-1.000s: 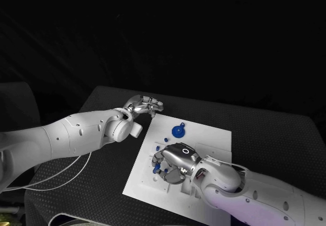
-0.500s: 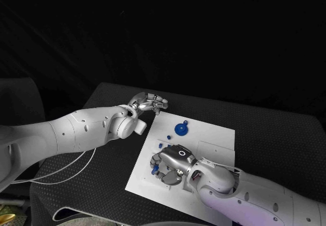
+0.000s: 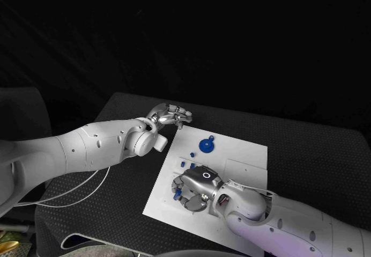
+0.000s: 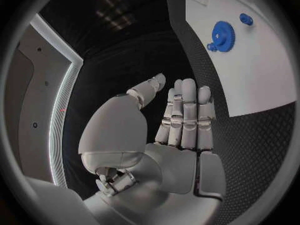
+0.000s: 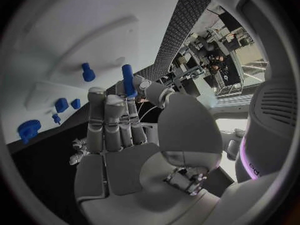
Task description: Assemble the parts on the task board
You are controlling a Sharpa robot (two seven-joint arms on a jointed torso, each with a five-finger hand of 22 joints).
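The white task board point(image 3: 239, 160) lies mid-table. My right hand point(image 3: 196, 185) hovers low over its near-left part, and in the right wrist view the right hand point(image 5: 119, 135) pinches a blue peg point(image 5: 128, 80) between thumb and a fingertip. A second blue peg point(image 5: 88, 72) stands in the board beside it. A blue gear point(image 3: 206, 145) sits at the board's far side, with small blue pieces point(image 3: 192, 156) between the gear and my right hand. My left hand point(image 3: 169, 114) hangs off the board's far-left corner, and the left hand point(image 4: 181, 120) holds nothing, fingers straight, thumb apart.
Black textured table point(image 3: 116, 176) surrounds the board. White cables point(image 3: 77, 195) hang under my left arm at the table's left side. The board's right half point(image 3: 251, 166) carries only shallow white recesses.
The camera has shifted slightly. My right hand has edged a little toward the board's near-left edge with the peg. The left hand stays by the far-left corner.
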